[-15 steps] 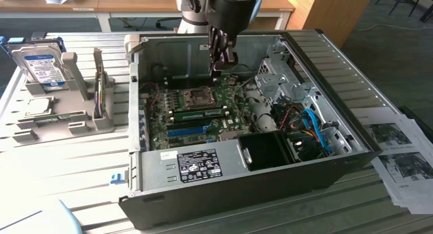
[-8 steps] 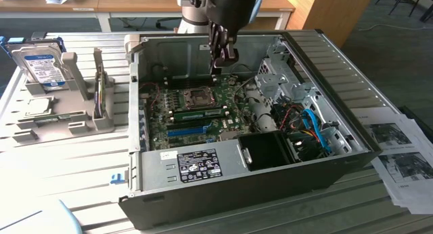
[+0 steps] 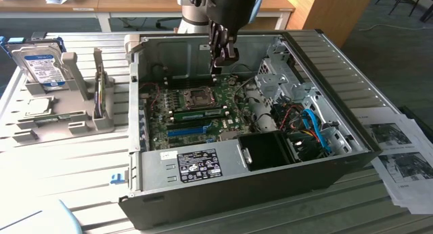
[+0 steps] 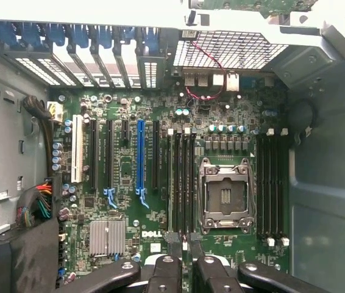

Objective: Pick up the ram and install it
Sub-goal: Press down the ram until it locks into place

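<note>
Gripper (image 3: 220, 69) hangs at 1 o'clock from the ram (image 3: 200, 113), grip state I cannot tell; probably light, stiff, fragile; safest hold is its bare long edges.

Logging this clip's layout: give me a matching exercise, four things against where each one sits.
1 hard drive
2 ram
3 gripper
4 printed sheets

A on the table, to the exterior view's right of the case
B over the motherboard, inside the case
C upright in the grey stand
D on the motherboard, beside the blue slot

Pairs: 1-C, 2-D, 3-B, 4-A
</note>
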You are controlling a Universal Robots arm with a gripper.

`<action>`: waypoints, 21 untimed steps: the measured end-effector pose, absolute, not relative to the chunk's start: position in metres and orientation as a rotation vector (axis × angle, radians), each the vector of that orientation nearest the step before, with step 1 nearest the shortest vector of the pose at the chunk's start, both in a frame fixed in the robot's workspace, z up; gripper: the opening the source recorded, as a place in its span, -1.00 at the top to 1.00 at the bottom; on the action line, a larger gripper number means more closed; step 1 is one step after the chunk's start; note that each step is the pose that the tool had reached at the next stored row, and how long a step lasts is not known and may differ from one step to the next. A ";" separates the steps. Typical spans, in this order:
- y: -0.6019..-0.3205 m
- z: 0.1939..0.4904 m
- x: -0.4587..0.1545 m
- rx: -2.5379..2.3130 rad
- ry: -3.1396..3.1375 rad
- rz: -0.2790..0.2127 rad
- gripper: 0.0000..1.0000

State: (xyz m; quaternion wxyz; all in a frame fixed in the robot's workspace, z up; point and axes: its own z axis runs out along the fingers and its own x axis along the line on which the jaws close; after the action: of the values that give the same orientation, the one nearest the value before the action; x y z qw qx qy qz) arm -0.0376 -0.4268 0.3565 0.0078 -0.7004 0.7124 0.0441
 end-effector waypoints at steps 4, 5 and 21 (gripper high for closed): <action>-0.427 0.357 -0.038 -2.190 2.227 0.138 0.64; -0.427 0.357 -0.038 -2.190 2.227 0.138 0.64; -0.427 0.357 -0.037 -2.190 2.227 0.138 0.81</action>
State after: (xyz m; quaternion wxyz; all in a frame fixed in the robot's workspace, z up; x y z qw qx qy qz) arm -0.0369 -0.4268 0.3566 0.0077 -0.7005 0.7123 0.0441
